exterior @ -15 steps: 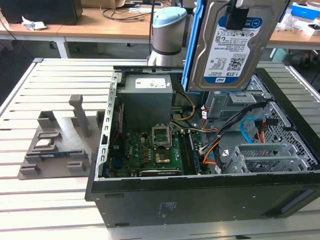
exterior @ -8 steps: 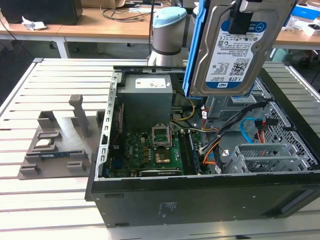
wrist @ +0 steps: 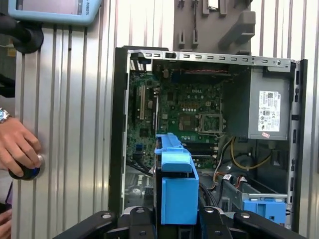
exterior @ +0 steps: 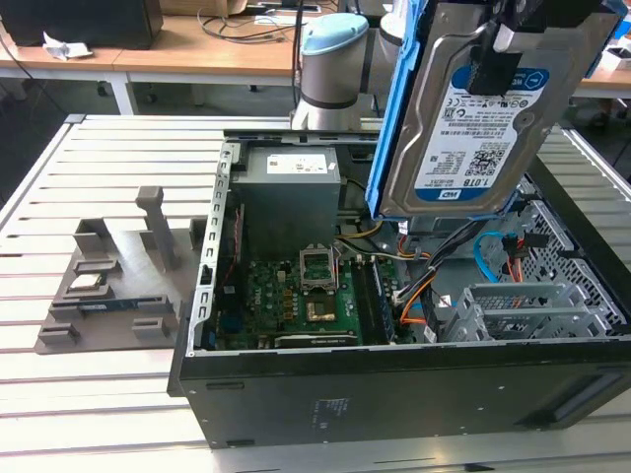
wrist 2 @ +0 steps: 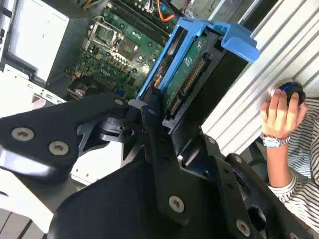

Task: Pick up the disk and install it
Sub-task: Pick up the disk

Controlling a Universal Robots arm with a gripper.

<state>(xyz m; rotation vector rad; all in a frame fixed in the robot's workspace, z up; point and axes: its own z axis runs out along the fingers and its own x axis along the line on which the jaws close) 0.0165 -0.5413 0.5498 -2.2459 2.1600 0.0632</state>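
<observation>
aloft, disk (exterior: pixel 463 138), top edge behind gripper (exterior: pixel 496 67)

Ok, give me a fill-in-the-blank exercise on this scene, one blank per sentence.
1. The gripper is shut on the ____, above the open computer case.
2. Its plastic carrier frame is coloured ____.
3. The person's hand on the round button wears a ____ at the wrist.
4. The grey parts tray lies to the exterior view's ____ of the case.
Missing words: disk; blue; watch; left.
</observation>
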